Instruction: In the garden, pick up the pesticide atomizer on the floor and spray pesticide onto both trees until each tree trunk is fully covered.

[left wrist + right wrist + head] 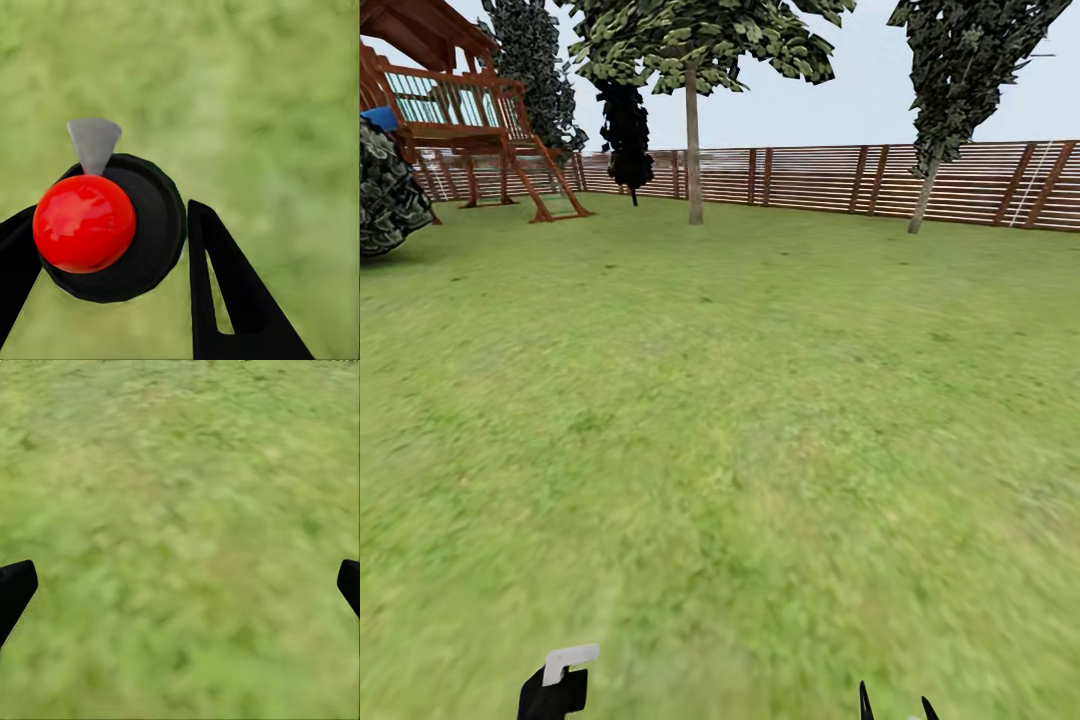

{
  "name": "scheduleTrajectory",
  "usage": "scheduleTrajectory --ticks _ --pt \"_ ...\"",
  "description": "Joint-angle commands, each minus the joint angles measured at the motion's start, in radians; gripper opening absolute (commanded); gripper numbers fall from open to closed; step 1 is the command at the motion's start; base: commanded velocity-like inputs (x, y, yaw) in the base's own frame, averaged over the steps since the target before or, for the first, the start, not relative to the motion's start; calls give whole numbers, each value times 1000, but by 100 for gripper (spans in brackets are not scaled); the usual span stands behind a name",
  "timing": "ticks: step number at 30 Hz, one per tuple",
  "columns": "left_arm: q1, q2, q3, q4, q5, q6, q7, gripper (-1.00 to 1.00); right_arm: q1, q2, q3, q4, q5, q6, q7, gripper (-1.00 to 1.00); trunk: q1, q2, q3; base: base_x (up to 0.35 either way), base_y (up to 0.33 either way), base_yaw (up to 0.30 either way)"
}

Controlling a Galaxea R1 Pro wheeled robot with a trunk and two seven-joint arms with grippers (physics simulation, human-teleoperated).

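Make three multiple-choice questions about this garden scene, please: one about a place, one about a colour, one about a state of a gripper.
1. Where does the wooden play structure stand in the head view?
A. far left, by the fence
B. far right
C. middle of the lawn

2. What colour is the round top of the atomizer in the left wrist view?
A. blue
B. red
C. yellow

3. How is the right gripper?
A. shut on a bottle
B. shut on a branch
C. open over grass

Answers: 1 A, it stands at the far left before the fence. 2 B, the ball is glossy red. 3 C, its fingers stand wide apart with bare lawn between.
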Motion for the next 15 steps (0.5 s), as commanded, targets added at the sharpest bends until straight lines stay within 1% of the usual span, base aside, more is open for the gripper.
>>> scheduleTrajectory --ticks 1,15 --pt "0 0 -1 1 0 0 0 -100 0 0 0 0 0 0 0 100 0 0 0 341 0 0" --pt "0 -2 0 -1 0 0 2 -100 0 0 1 0 0 0 0 100 0 0 0 341 0 0"
